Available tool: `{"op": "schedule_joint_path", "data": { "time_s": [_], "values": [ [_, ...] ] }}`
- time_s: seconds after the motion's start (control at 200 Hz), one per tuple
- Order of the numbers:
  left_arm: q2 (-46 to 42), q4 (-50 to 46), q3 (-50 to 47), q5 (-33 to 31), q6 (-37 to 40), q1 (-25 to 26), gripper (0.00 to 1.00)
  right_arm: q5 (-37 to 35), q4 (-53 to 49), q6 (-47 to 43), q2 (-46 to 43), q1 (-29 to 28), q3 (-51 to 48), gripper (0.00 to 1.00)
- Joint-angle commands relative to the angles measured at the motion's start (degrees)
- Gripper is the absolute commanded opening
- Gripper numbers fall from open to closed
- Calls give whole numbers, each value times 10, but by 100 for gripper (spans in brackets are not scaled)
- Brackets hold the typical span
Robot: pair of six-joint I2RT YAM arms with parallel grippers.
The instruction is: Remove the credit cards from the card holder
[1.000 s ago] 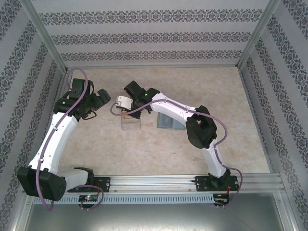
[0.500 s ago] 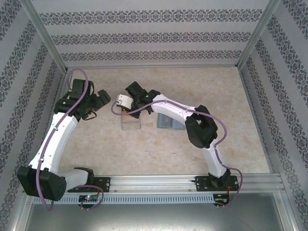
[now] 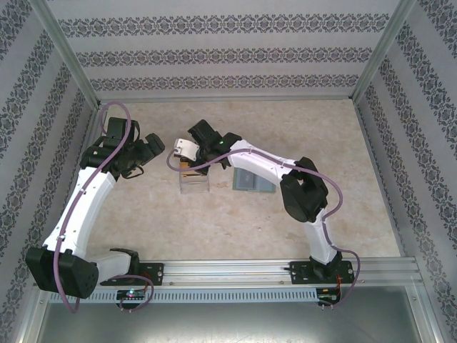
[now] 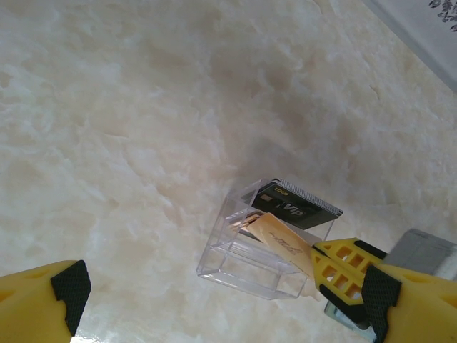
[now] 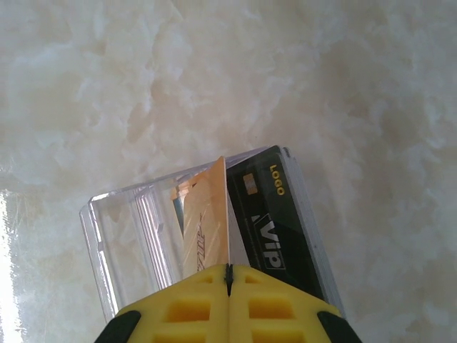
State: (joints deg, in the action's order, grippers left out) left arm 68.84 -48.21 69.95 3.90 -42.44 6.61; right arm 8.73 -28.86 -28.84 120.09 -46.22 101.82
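A yellow-orange credit card (image 5: 207,221) stands on edge in my right gripper (image 5: 228,275), which is shut on its near end. The card hangs over a clear plastic box (image 5: 128,229) and its lower end is inside the box. A black VIP card (image 5: 275,218) leans against the box's back wall. From above, the right gripper (image 3: 187,158) is over the box (image 3: 194,182). The grey-green tray lies flat just right of the box, partly under the right arm. My left gripper (image 3: 153,151) stands open to the left of the box with nothing in it.
In the left wrist view the box (image 4: 264,250) with both cards lies ahead between the open fingers (image 4: 71,286), and a grey corner of the tray shows at the right. Patterned walls (image 3: 228,53) enclose the marble table (image 3: 214,221).
My right gripper has edged slightly right and away with the orange card, and its elbow swung right. The left arm has not moved.
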Motion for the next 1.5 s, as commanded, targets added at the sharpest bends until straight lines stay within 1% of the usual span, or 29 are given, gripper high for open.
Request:
{"op": "schedule_joint_path", "data": {
  "time_s": [0.0,0.215,0.485,0.59,0.939,1.094,1.499],
  "values": [
    [-1,-3,-4,4,-4,-10,100,21,14,-8,-36,9,-8,0],
    [2,-9,-2,8,-6,-10,100,31,20,-19,-31,10,-24,0],
    [1,-15,-2,9,-10,-10,100,38,57,-34,-31,14,-59,0],
    [2,-19,0,8,-10,-10,100,57,81,-41,-39,19,-75,0],
    [3,-35,10,1,-10,-11,100,102,110,-72,-46,24,-84,0],
    [3,-42,12,-3,-10,-11,100,101,124,-94,-45,27,-98,0],
    [3,-46,13,-6,-14,-11,100,111,137,-100,-47,40,-117,0]
  ]
}}
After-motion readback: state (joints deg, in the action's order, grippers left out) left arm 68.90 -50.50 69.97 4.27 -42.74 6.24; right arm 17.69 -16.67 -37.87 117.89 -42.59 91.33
